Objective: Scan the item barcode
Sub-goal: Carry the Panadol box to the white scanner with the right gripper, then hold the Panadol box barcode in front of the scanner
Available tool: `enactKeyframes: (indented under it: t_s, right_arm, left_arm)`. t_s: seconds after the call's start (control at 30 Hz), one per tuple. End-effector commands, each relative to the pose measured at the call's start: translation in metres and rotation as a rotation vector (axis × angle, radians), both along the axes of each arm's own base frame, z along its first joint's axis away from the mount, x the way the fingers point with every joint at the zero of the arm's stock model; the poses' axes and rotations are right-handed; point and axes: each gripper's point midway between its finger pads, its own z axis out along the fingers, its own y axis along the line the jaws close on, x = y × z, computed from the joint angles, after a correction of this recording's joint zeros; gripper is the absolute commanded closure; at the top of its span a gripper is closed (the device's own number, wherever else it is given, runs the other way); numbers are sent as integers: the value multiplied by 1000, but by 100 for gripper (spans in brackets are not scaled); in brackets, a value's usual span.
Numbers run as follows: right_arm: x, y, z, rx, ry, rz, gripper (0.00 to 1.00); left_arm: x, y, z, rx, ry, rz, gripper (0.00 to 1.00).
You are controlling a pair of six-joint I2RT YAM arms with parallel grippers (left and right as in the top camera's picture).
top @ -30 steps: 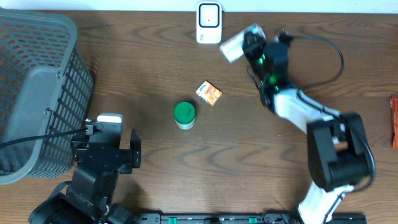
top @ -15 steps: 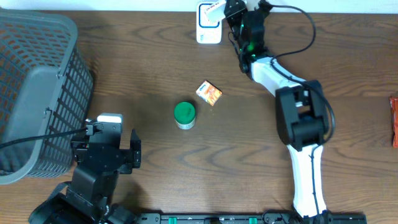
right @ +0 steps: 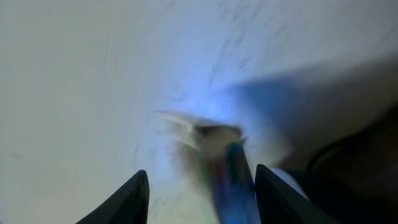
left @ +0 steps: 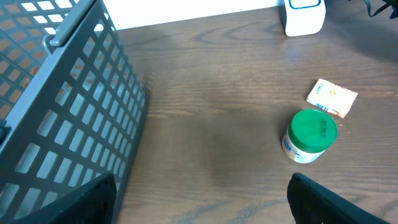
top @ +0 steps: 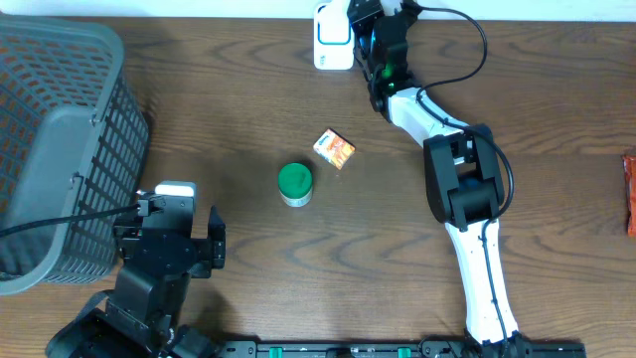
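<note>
The white barcode scanner (top: 334,35) stands at the table's far edge and also shows in the left wrist view (left: 303,15). My right gripper (top: 370,20) is stretched out just right of the scanner's top, and in the overhead view it hides most of the item. In the right wrist view a blurred white and blue item (right: 227,174) lies between the fingers, close to the right one. A gap separates it from the left finger, so the right gripper (right: 200,180) stands open. My left gripper (left: 202,205) is open and empty at the near left (top: 171,234).
A green-lidded jar (top: 295,184) and a small orange-and-white box (top: 335,149) lie mid-table. A grey basket (top: 60,149) fills the left side, close to the left arm. A red packet (top: 629,194) sits at the right edge.
The right arm swung up and left from beside the scanner to its top edge, carrying the item. Its jaws have spread wider. The left arm has not moved.
</note>
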Motion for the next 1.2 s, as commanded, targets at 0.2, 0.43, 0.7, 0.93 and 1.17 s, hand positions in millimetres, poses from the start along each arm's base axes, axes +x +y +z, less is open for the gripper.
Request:
enactKeyframes:
  t_s: [0.2,0.43,0.7,0.93,1.17]
  right_arm:
    - [-8,33,20,-13,-55,143,57]
    - [-37,66,30,-150,-9,449,22]
    - [-80,61,32,-493,200,469,1]
    - [-143,47,33,-813,395,484,1]
    - [-167,23,-29,-1102,554,577,1]
  left_arm:
    - [-1,1,0,0,-3,8,12]
    - [-1,1,0,0,-3,8,12]
    - [-1,1,0,0,-3,8,12]
    - [-1,1,0,0,-3,8,12]
    - [-1,1,0,0,-3,8,12]
